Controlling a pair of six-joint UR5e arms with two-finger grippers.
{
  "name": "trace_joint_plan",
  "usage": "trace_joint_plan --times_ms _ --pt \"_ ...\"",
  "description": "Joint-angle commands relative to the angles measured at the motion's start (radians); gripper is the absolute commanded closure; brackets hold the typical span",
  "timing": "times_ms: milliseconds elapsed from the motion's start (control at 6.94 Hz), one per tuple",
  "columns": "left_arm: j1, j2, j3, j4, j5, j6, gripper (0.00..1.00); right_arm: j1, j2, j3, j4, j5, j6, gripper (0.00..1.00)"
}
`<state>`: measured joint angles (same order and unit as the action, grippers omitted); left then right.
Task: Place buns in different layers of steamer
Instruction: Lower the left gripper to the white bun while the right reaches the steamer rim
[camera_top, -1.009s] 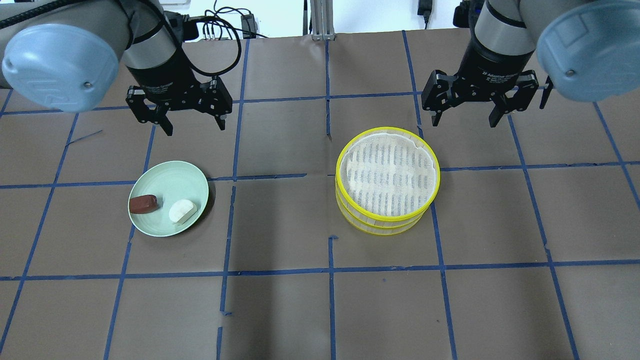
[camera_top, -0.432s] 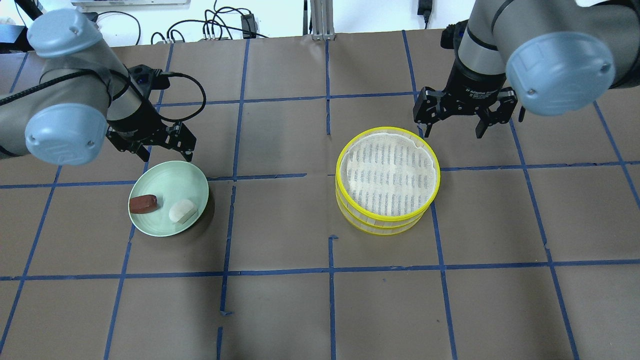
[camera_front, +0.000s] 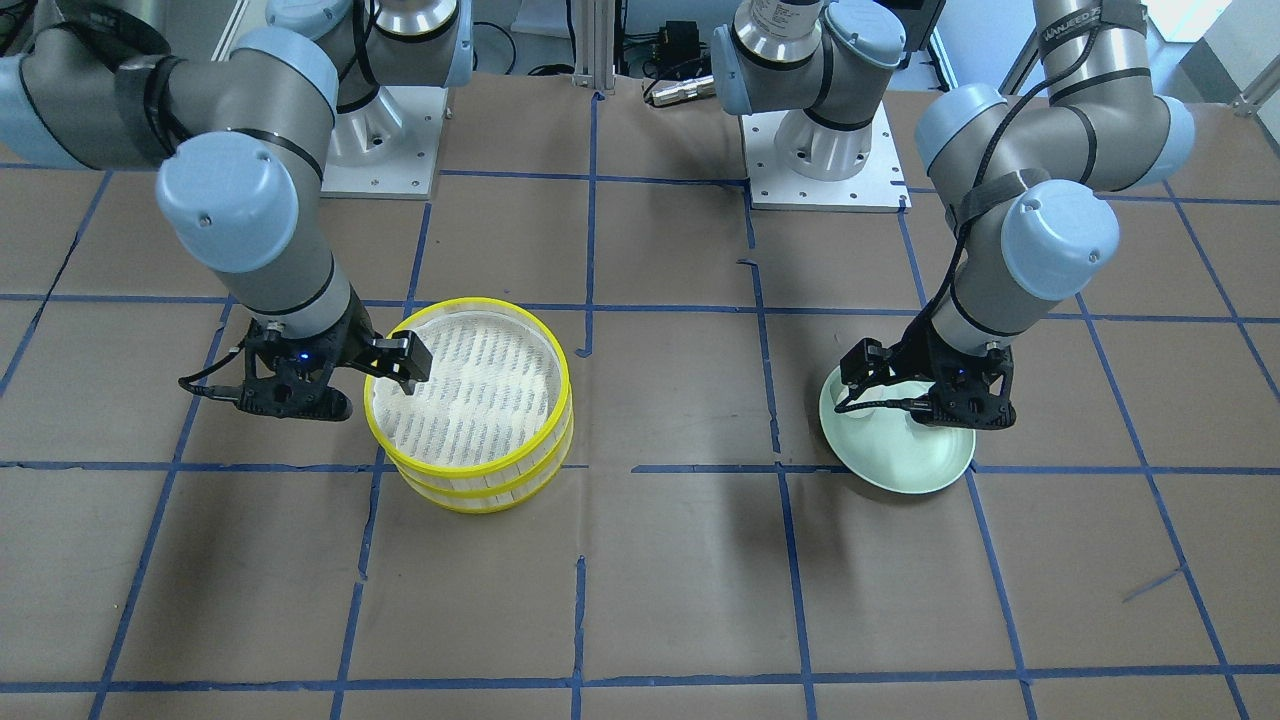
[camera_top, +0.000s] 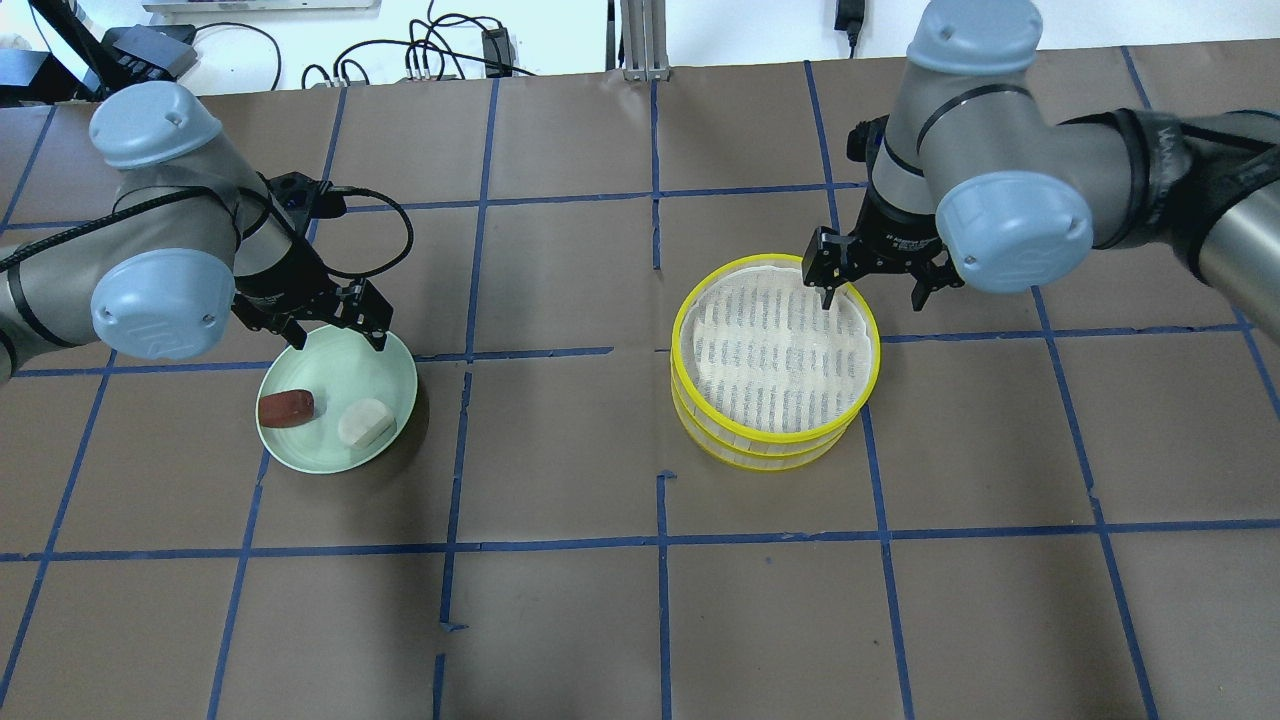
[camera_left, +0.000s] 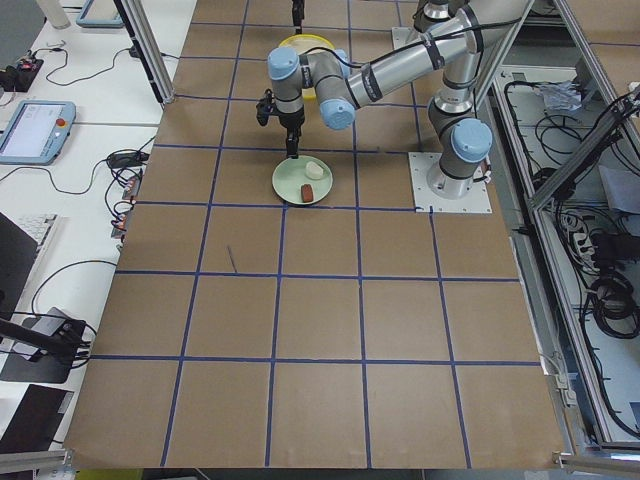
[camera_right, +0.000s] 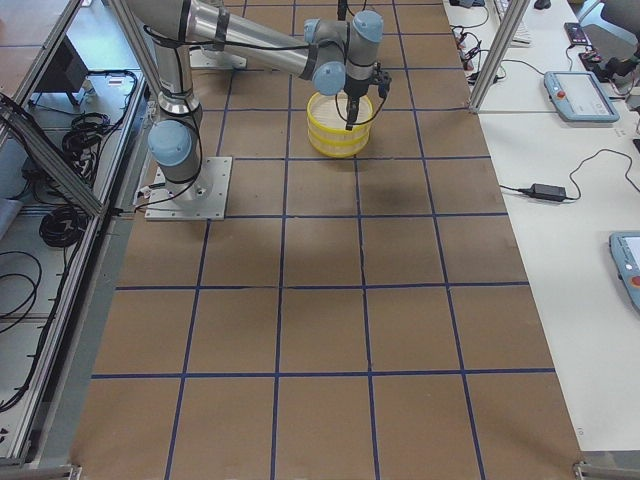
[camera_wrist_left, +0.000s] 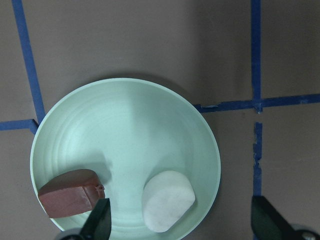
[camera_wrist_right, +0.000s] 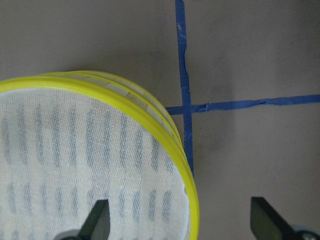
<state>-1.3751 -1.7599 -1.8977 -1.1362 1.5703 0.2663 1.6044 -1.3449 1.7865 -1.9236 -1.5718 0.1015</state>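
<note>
Two buns lie side by side on the pale green plate (camera_top: 335, 350), in its half nearer the robot. The reddish-brown bun (camera_top: 286, 408) has its long axis across the table, one end toward the white bun (camera_top: 365, 423), which sits slightly askew. Over the plate's far rim hangs the left gripper (camera_top: 338, 340), jaws spread. Well to the plate's right stands the two-tier steamer (camera_top: 775, 350). The right gripper (camera_top: 872, 298), jaws spread, straddles its right rim, one finger over the mesh, one outside.
</note>
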Motion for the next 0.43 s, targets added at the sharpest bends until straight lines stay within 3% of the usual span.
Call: trace_joint_plan --times_ms 0,288 --pt "0.001 -0.018 -0.001 0.013 -0.001 -0.007 0.04 0.009 0.036 0.03 -0.049 -0.002 -0.008 0.28" --pt "0.001 -0.023 -0.001 0.016 -0.001 -0.009 0.07 0.009 0.041 0.025 -0.048 -0.007 -0.008 0.84"
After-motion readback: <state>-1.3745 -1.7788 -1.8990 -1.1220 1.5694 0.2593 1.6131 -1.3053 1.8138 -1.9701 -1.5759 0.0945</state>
